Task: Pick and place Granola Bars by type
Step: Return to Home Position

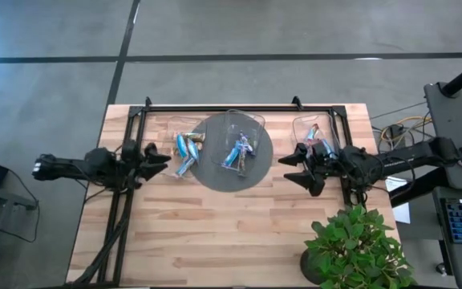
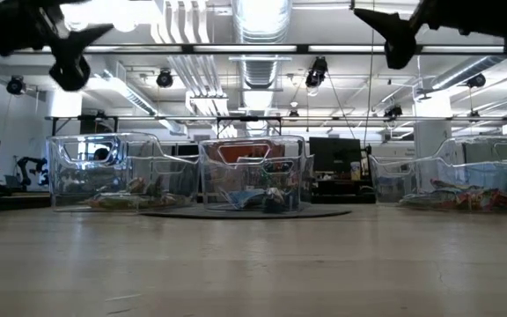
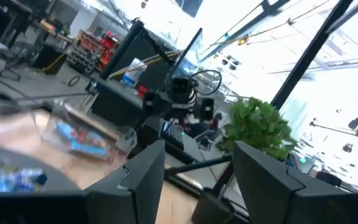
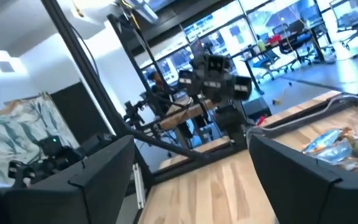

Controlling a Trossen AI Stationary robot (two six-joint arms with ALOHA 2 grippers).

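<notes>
Above the table (image 1: 215, 241), the left gripper (image 1: 165, 160) and right gripper (image 1: 287, 169) hover open and empty, clear of the bins (image 1: 257, 122), seemingly parked because sorting looks done. Bars (image 1: 187, 148) lie inside all 3 bins.

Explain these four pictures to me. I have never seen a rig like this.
It is a two-armed robot at a wooden table. One picture looks straight down, one looks level across the tabletop, and two look out from its wrists. A left bin, a middle bin on a dark round mat and a right bin, all clear plastic, hold wrapped granola bars. A potted plant stands at a corner. The left end effector and right end effector hover open, holding nothing.
</notes>
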